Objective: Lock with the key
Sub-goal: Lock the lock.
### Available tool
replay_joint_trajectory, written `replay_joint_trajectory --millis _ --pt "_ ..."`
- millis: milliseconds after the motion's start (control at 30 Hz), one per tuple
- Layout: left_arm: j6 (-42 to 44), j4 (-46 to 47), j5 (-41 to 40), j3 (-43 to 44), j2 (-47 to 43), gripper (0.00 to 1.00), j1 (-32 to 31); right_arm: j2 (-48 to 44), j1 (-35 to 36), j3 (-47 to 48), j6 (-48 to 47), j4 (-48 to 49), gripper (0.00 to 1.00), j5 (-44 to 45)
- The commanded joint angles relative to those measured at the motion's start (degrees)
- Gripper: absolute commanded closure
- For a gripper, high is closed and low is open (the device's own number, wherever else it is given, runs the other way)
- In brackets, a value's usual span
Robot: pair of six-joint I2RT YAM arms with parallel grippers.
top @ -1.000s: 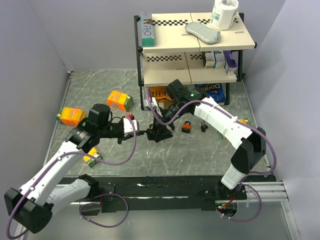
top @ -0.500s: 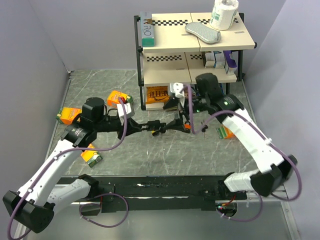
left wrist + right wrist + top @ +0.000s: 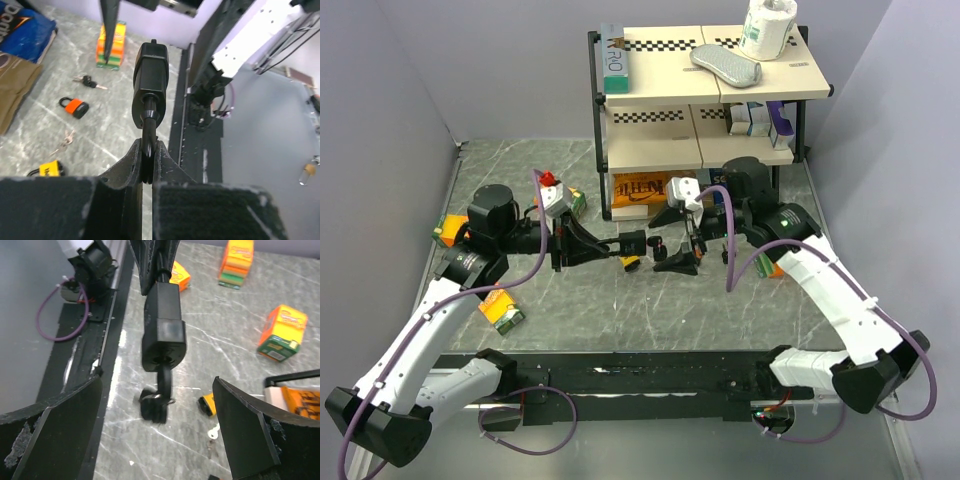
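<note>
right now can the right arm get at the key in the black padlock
Probably yes: the right claw is open, facing the key, nothing between them; the left claw holds the black padlock up.

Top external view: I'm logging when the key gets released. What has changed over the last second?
The right gripper has drawn back to the robot's right, off the black padlock, and now stands open. The key hangs in the keyhole, so it seems released. The left gripper stays shut on the shackle, carrying the padlock slightly farther from the bases.
</note>
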Motion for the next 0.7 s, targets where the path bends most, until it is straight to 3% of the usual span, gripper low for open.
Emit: replay_joint_trajectory --millis 0,200,333,533,667 --pt "-5.74 9.66 5.13 2.92 -0.91 0.99 0.23 3.22 0.22 4.66 -0.09 -2.58 0.04 -5.28" --pt "-8.99 13.34 4.52 1.95 -1.08 0.99 0.15 6.13 0.22 7.74 4.65 -1.89 0.21 -11.26" --pt "-10.85 15.64 3.99 0.90 -1.26 0.99 0.24 6.57 0.39 7.12 6.85 0.22 0.40 -13.28" --pt "-12.60 18.62 3.73 0.37 -0.91 0.99 0.59 6.05 0.66 6.51 8.08 1.98 0.54 -14.25" --pt "-14.10 20.12 4.08 0.11 -0.47 0.99 0.59 6.31 0.83 6.33 9.93 4.18 0.57 -14.52"
